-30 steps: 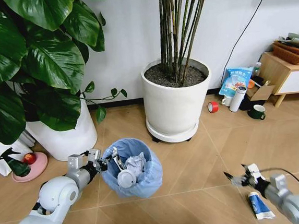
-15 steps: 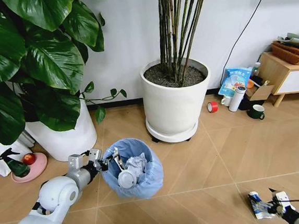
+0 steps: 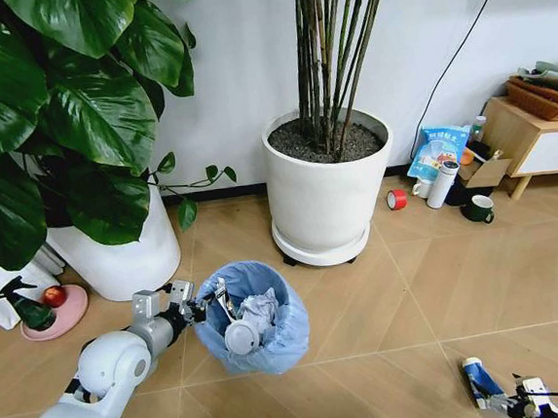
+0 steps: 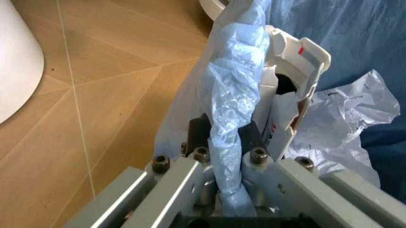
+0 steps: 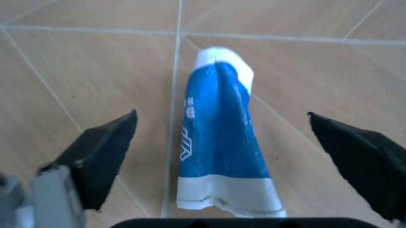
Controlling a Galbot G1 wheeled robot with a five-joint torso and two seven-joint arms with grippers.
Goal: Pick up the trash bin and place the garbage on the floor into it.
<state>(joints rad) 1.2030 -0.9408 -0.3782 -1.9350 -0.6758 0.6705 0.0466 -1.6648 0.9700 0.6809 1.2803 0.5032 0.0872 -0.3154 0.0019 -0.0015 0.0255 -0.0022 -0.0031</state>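
Hovering over the blue-white packet (image 5: pixel 219 142)

My right gripper (image 5: pixel 231 156) is hanging fingers spread astride it on the floor; my left gripper (image 4: pixel 219 185) is pinching the trash bin (image 3: pixel 252 316) rim.

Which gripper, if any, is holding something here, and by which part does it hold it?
The left gripper holds the trash bin by its bag-lined rim. The right gripper, open, straddles the blue-white packet on the floor, gripping nothing.
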